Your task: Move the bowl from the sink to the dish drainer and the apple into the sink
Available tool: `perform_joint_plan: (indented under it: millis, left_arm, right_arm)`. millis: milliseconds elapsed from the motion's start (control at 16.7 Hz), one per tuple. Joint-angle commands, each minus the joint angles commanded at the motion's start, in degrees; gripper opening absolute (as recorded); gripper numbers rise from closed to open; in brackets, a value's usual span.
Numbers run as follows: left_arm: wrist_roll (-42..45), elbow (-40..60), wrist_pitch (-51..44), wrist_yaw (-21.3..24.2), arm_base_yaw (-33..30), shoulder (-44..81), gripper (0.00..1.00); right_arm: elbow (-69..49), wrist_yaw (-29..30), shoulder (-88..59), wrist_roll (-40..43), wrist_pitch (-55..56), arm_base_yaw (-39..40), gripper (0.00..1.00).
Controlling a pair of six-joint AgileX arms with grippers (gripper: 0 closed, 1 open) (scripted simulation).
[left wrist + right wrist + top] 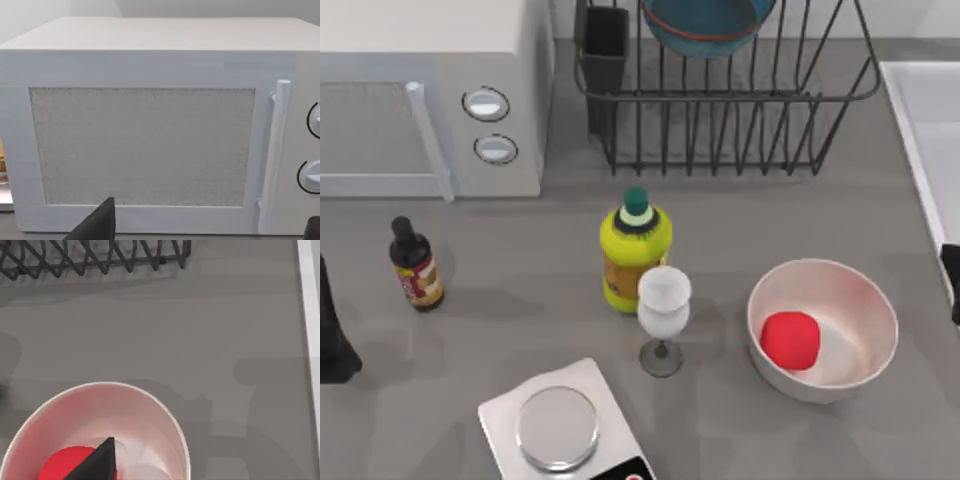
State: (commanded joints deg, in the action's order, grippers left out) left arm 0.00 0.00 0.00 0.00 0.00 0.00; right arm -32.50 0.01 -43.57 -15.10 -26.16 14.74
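Since the apple [790, 339] lies low inside the white bowl [823, 330], well apart from the sink [926, 130] at the worktop's right edge, the danger I judge greatest is the reach itself; my right claw [952, 280] sits at that right edge near the white bowl, and whether its fingers are open or closed I cannot tell; one dark finger [97, 462] shows over the apple in the right wrist view. The apple is smooth, round and glossy red, so a pinch off its middle could squirt it out; the white bowl's steep curved wall could catch a finger and tip or drag the bowl across the grey worktop [520, 250].

The teal bowl [705, 25], with its thin orange rim line, already rests in the black wire dish drainer [720, 120], so that half looks done; a careless sweep might still knock the thin upright bars.

The stemmed glass [663, 320] and the yellow-green bottle [634, 258] stand tall and top-heavy just beside the white bowl; either could topple.

My left claw [332, 340] waits at the worktop's left edge, facing the microwave [150, 125]; its state I cannot tell.
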Motion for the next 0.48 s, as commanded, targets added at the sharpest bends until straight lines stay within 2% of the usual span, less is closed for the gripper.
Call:
perform_joint_plan:
  millis: [480]
  left_arm:
    - [0.0,0.0,0.0,0.0,0.0,0.0,1.0]
  right_arm:
    - [-29.92,-0.12,-40.09,-14.05,-24.41,13.71,1.0]
